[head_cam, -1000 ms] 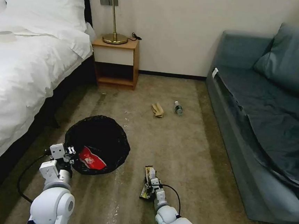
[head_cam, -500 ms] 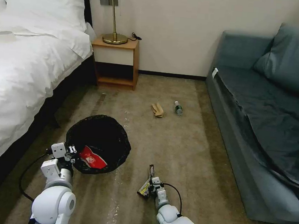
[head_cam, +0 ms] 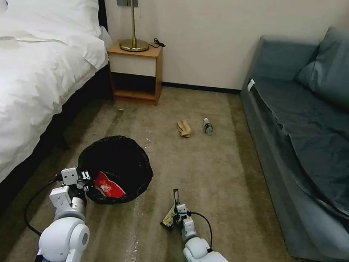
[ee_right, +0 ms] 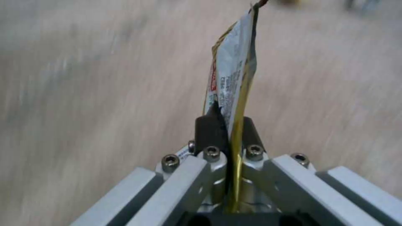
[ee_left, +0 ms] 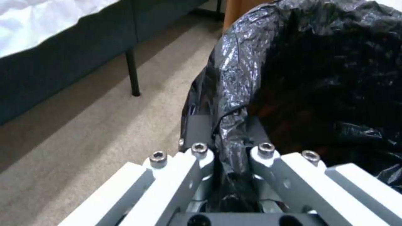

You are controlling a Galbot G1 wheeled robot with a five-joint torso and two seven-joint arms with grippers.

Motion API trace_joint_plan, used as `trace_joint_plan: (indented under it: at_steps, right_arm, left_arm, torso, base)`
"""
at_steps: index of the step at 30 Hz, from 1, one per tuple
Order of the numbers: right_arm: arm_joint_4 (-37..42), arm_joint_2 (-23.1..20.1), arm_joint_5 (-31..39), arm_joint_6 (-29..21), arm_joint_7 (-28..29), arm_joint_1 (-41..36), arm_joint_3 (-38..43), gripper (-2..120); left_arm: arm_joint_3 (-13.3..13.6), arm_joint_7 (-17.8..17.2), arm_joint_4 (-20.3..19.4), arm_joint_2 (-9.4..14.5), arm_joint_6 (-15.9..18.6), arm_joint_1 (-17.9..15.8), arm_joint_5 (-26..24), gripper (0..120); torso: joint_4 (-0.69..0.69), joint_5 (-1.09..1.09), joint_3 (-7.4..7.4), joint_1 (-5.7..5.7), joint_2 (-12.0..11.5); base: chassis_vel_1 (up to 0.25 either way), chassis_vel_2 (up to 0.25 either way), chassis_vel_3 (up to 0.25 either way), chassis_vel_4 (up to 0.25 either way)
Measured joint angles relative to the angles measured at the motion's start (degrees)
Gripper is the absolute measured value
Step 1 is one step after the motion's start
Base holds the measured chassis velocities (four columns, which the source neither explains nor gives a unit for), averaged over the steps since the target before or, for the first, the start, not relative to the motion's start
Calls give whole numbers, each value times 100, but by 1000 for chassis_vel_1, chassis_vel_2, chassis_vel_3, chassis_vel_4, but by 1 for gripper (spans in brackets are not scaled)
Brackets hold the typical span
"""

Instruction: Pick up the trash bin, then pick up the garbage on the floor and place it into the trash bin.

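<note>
A trash bin [head_cam: 116,168] lined with a black bag is held up off the carpet beside the bed, with a red snack packet [head_cam: 108,185] inside. The left gripper [ee_left: 228,149] has its fingers closed on the bag-covered rim nearest the robot. The right gripper [ee_right: 228,125] has its fingers pinched shut on a gold-brown bar wrapper [ee_right: 230,81], held on edge to the bin's right. Farther off, a crumpled tan paper [head_cam: 184,128] and a small clear bottle [head_cam: 208,126] lie on the floor.
</note>
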Motion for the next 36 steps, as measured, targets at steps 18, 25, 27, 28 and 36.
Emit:
trace_joint_plan:
  at_steps: [18,25,27,28,36]
  right_arm:
    - [3315,-493,168,-390,680,65,87,0]
    - [3771,-376,197,-552,928,506,-580,0]
    - [3801,-319,217,-585,974,606,-710,0]
    - [3810,-279,225,-602,1000,675,-825,0]
    - [3444,70,-102,-582,1064,795,-1511,0]
  left_arm:
    - [-6,56,285,13,-84,-175,-177,4]
    - [-8,91,347,-50,-147,-156,-128,4]
    - [-18,91,357,-47,-148,-160,-134,4]
    - [-24,91,360,-41,-148,-165,-140,4]
    - [6,54,329,-31,-106,-294,-144,4]
  torso:
    - [0,0,0,0,0]
    - [0,-1,0,0,0]
    - [0,-1,0,0,0]
    - [0,-2,0,0,0]
    - [0,-1,0,1,0]
  base:
    - [0,0,0,0]
    - [0,0,0,0]
    - [0,0,0,0]
    - [0,0,0,0]
    - [0,0,0,0]
